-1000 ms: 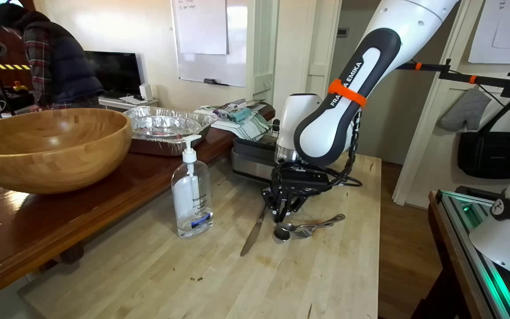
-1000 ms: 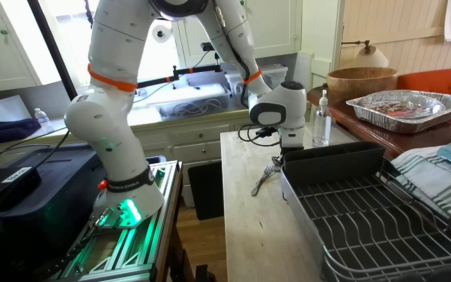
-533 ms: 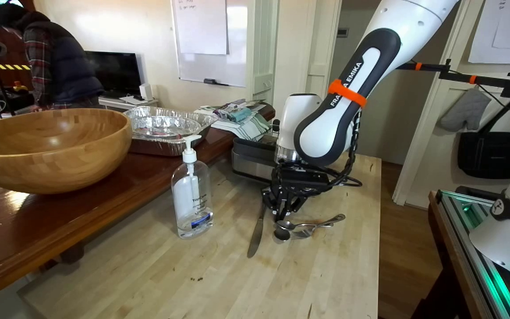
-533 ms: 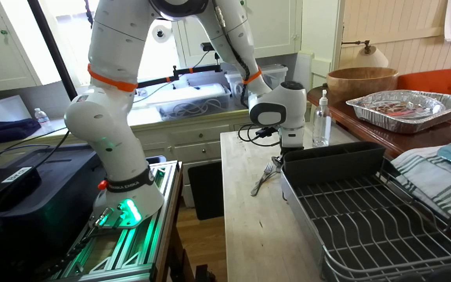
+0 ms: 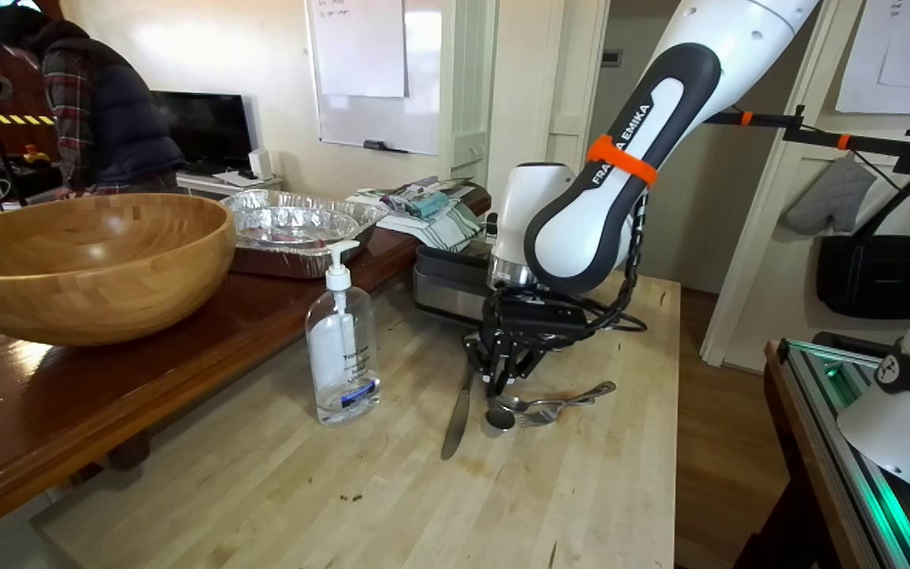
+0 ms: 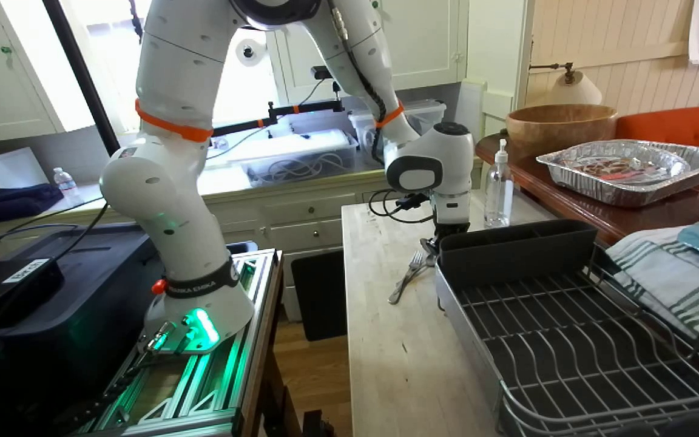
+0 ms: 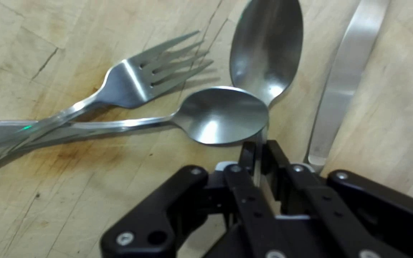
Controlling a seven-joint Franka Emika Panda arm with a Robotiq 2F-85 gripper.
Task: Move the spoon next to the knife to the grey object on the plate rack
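The spoon point(image 7: 266, 46) lies bowl outward beside the knife point(image 7: 346, 79) in the wrist view. My gripper point(image 7: 259, 148) is shut on the spoon's handle, just below its bowl, close to the tabletop. In an exterior view, the spoon's bowl point(image 5: 500, 418) shows below the fingertips point(image 5: 497, 387), and the knife point(image 5: 456, 419) lies beside it, partly behind the gripper. The grey object, a dark grey cutlery holder point(image 6: 516, 255), sits on the edge of the plate rack point(image 6: 471, 340). It hides part of the gripper in the other exterior view.
A second spoon point(image 7: 224, 116) overlaps the held spoon's neck in the wrist view. A fork point(image 7: 131, 86) crosses that second spoon's handle. A soap bottle point(image 5: 343, 356) stands beyond the knife. The wooden bowl point(image 5: 92, 269) and foil trays point(image 5: 297, 221) are on the higher brown table.
The knife turned slightly, its tip swinging toward the spoons, between the first two moments. Since then my gripper and the held spoon have shifted very slightly toward the knife.
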